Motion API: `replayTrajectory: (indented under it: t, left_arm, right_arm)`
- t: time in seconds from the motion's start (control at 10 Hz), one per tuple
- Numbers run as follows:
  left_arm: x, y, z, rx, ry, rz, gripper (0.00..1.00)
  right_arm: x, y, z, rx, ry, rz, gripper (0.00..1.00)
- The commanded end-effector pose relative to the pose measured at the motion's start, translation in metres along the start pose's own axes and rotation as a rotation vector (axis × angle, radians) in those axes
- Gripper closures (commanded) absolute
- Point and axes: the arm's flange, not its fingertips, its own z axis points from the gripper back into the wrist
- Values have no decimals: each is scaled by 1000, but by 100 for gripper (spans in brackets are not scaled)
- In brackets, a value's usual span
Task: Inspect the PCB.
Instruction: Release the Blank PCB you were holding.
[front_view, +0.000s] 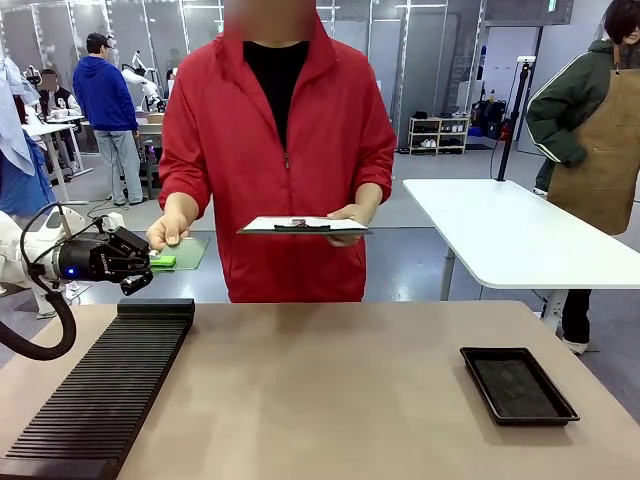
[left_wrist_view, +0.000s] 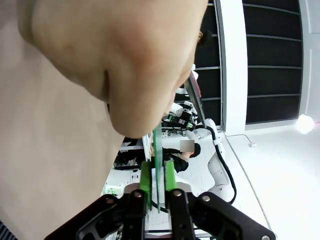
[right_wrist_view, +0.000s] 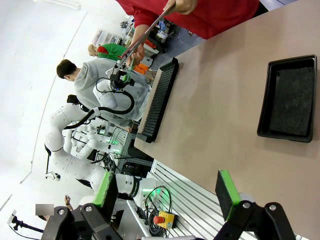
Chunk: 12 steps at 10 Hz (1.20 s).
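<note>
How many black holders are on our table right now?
2. A long ribbed rack lies along the table's left side, running off the picture's bottom; a shallow tray sits near the right edge. More could lie on the near part, out of frame.

This is looking like a robotics lab in a big open hall. A person in a blue hoodie (front_view: 106, 110) is standing among work tables further back, and another in a brown apron (front_view: 600, 140) is waiting by a long white table (front_view: 510, 235). Glass partitions (front_view: 420, 60) are lining the far side, with a shelf rack (front_view: 437, 133) standing before them. A red stop button (right_wrist_view: 160, 219) is sitting among cables (right_wrist_view: 150, 197) beside a metal frame (right_wrist_view: 200, 200).
</note>
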Motion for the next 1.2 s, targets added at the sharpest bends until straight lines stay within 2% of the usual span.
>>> replayTrajectory:
  t: [0.0, 0.1, 0.2, 0.3, 0.4, 0.5, 0.6, 1.1]
  left_arm:
    - [-1, -4, 1, 1, 1, -14, 28]
    - [-2, -4, 2, -1, 0, -9, 60]
    - [-3, -5, 3, -1, 2, -4, 0]
    - [-3, -5, 3, -5, 2, -4, 27]
    - [-3, -6, 2, -13, 5, -5, 0]
    - [-3, -6, 1, -14, 10, -3, 28]
    - [-3, -6, 1, -16, 8, -3, 0]
    - [0, -2, 1, -4, 1, -2, 0]
  right_arm:
    - [2, 1, 1, 13, -7, 20, 0]
    - [2, 1, 1, 13, -7, 20, 0]
    - [2, 1, 1, 13, -7, 20, 0]
    - [2, 1, 1, 13, -7, 20, 0]
    - [2, 1, 1, 13, -7, 20, 0]
    - [2, 1, 1, 13, -7, 20, 0]
    - [2, 1, 1, 13, -7, 20, 0]
    - [2, 1, 1, 13, -7, 20, 0]
